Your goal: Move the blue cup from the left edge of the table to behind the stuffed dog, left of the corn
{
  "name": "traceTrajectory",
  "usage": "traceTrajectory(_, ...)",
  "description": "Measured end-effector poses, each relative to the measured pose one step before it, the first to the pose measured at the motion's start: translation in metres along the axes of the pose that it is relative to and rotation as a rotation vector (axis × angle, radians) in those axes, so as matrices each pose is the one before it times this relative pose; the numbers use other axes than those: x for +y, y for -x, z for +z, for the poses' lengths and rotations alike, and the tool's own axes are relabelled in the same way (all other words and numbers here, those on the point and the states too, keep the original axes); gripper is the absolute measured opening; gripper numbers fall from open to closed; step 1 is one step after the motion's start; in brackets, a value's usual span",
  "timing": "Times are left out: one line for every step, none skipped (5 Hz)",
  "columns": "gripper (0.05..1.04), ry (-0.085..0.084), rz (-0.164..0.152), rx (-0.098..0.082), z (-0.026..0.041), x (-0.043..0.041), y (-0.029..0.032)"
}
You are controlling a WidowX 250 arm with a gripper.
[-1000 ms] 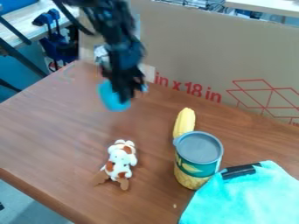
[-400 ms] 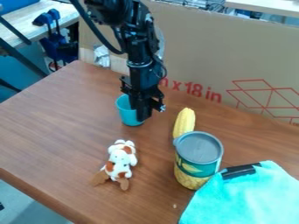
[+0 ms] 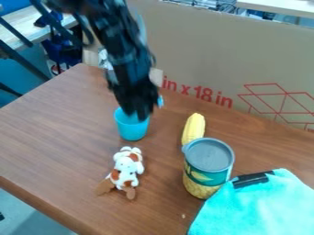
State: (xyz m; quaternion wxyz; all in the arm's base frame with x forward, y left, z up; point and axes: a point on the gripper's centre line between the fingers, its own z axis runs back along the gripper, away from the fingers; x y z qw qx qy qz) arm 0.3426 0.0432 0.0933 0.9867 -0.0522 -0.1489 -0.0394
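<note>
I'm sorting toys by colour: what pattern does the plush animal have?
The plush animal is white with brown patches, best seen in the camera view.

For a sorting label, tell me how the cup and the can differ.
The cup is plain blue; the can is gray, green and yellow. The cup is open-topped; the can has a gray end on top. The can looks bigger than the cup. Both are roundish containers.

The cup [image 3: 131, 131] stands at the gripper [image 3: 140, 113], on the table [image 3: 61, 137]; the plush toy [image 3: 127, 168] lies before them; viewed from the camera, the corn [image 3: 193, 129], can [image 3: 208, 172] and cloth [image 3: 260, 209] lie rightward of the gripper; the cardboard [image 3: 208, 55] stands behind.
</note>
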Motion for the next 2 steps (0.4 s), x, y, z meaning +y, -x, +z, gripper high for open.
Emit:
traceTrajectory(0.922, -0.0427, 0.0222, -0.0551, 0.02128, -0.00172, -0.00463)
traceTrajectory(1.012, -0.0167, -0.0109, 0.0845, 0.01324, -0.00822, 0.01144)
